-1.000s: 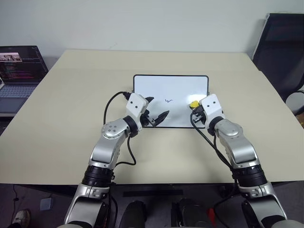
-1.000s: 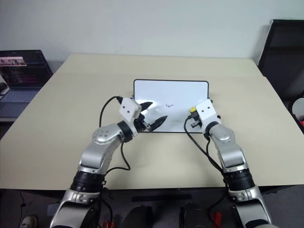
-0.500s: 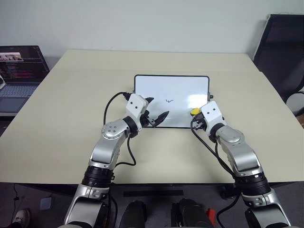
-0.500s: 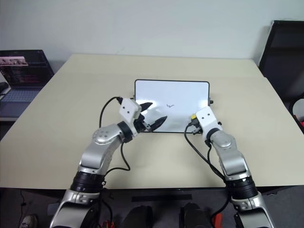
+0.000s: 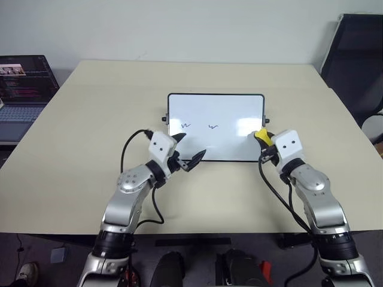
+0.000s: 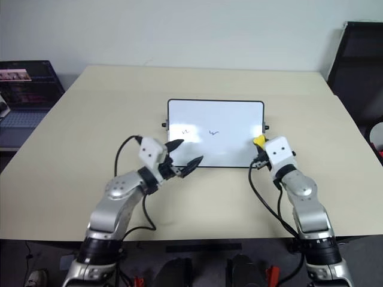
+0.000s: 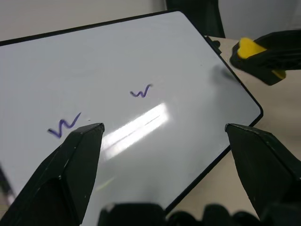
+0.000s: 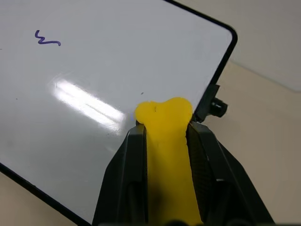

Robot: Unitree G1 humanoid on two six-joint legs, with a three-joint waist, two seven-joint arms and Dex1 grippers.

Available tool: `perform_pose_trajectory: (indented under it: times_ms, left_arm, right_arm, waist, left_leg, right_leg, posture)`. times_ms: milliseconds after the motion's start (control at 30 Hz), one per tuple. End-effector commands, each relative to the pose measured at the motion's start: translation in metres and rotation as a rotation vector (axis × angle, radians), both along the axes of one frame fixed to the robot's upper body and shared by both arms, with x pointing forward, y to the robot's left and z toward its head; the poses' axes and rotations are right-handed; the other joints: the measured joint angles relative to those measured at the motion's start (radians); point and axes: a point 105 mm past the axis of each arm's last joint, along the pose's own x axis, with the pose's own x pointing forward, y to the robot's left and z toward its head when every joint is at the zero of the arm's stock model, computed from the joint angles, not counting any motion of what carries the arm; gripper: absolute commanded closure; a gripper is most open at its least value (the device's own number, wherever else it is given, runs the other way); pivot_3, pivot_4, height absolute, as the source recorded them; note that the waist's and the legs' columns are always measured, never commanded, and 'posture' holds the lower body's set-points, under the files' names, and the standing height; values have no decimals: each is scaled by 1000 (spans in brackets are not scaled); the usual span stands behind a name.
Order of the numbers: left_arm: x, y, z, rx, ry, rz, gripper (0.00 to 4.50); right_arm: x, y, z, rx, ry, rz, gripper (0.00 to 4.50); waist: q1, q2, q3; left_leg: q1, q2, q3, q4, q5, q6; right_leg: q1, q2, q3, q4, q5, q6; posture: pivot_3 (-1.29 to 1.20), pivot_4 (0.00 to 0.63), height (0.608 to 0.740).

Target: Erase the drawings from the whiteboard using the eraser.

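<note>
An office or lab: beige table, open laptop showing code, black chair

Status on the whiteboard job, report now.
Right gripper shut on eraser, at whiteboard's right edge. Left gripper open, empty, at near edge. Two drawings left. Nothing in the way.

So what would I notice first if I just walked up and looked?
Probably the bright yellow eraser, pinched in the right pincer at the right edge of the whiteboard, which lies in the middle of the table. Next, two little squiggles on the whiteboard's left half, and the left pincer open at its near edge.
</note>
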Motion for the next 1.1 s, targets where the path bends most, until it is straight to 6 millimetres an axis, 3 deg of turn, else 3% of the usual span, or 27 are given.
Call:
perform_pose_trajectory:
  times_ms: [33, 167, 533, 833, 1100]
  left_arm:
    - [-12, 9, 7, -24, -44, 52, 0]
    - [-17, 15, -3, 1, -41, 103, 0]
    - [-11, 14, 5, -1, -65, 104, 0]
    - [9, 3, 18, 2, -91, 67, 0]
    - [17, 3, 15, 19, -87, 68, 0]
  right_arm:
    - [-11, 3, 14, -60, -129, 34, 3620]
    - [-14, 7, 7, -68, -141, 49, 3620]
    - [-2, 19, 21, -35, -161, 84, 3620]
    - [27, 65, 59, 47, -153, 185, 3620]
    - [51, 106, 53, -34, -65, 246, 3620]
  waist:
    - [0, 0, 0]
    - [1, 0, 0]
    - [6, 0, 0]
    - [6, 0, 0]
    - [8, 0, 0]
  left_leg:
    - [0, 0, 0, 0, 0, 0]
    - [2, 0, 0, 2, 0, 0]
    - [3, 0, 0, 2, 0, 1]
    - [3, 0, 0, 3, 0, 1]
    - [2, 0, 0, 2, 0, 0]
  right_leg:
    - [0, 0, 0, 0, 0, 0]
    - [1, 0, 0, 0, 0, 0]
    - [3, 0, 0, 1, -1, -1]
    - [3, 0, 0, 2, 0, -2]
    - [2, 0, -1, 2, 2, -6]
  posture:
    - [0, 150, 740]
    - [0, 150, 740]
    - [0, 150, 740]
    - [0, 150, 740]
    - [0, 150, 740]
